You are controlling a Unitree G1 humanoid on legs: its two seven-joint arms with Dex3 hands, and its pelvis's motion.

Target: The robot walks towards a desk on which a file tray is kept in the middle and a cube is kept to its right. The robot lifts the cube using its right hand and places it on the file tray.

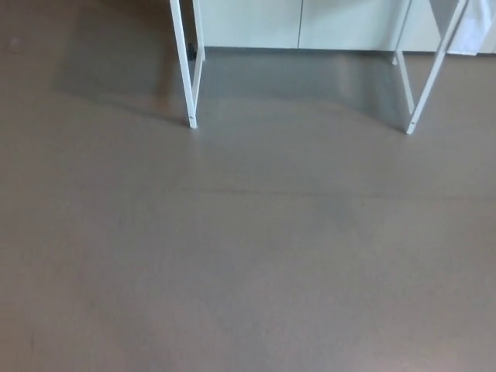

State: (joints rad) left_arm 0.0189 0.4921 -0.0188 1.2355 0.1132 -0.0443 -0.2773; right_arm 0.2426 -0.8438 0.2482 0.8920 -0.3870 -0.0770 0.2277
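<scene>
Head view: the frame is filled mostly by a plain grey-brown floor (248, 271) with a matte, even surface. A faint straight seam (310, 192) runs across it from side to side, at about mid-height. Only the lower frame of the desk (188, 85) shows, at the top of the picture. It is made of thin white bars. The legs on the robot's left (184, 54) slant down to a foot resting on the floor, with a second bar meeting the first just above that foot. The legs on the robot's right (432, 74) slant the opposite way, down and inward, to their own foot, with a shorter bar just beside it. The two feet stand well apart. Between them the floor carries a darker shadow (302, 81), and a second shadow patch lies to the left of the left legs. Behind the desk stands a pale cabinet front (256, 23) with vertical door gaps. The desk top lies above the upper edge of the frame, so the cube and the file tray are out of sight and their positions cannot be told. Neither the left hand nor the right hand shows — their opening and any hold cannot be told.
</scene>
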